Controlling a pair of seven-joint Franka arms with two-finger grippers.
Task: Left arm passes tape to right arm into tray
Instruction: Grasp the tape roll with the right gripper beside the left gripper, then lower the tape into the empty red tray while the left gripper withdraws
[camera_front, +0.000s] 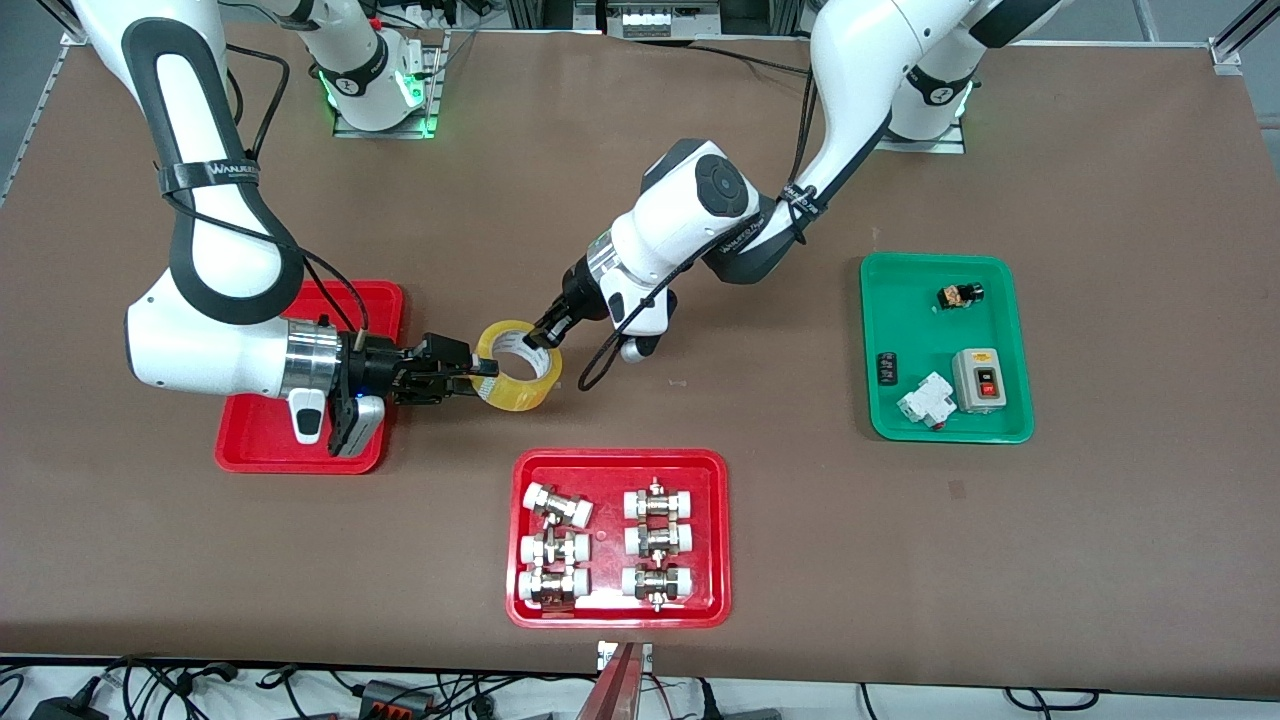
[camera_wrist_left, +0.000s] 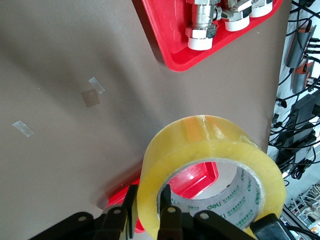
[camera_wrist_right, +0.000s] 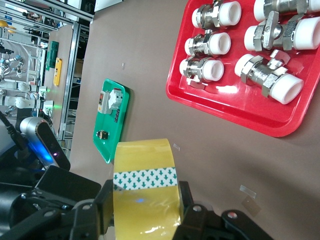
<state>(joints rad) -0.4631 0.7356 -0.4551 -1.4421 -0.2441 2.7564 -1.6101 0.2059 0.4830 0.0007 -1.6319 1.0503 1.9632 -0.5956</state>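
The yellow tape hangs in the air just beside the plain red tray, toward the left arm's end of the table. My left gripper is shut on the roll's wall, one finger inside the white core and one outside. In the left wrist view, the left gripper pinches the tape, and the tray shows through the core. My right gripper reaches out from over the tray and is shut across the roll's width. In the right wrist view, the right gripper clamps both flat sides of the tape.
A red tray of white-capped metal fittings lies nearer the front camera than the tape. A green tray with electrical parts sits toward the left arm's end. Small tape scraps are stuck on the brown table.
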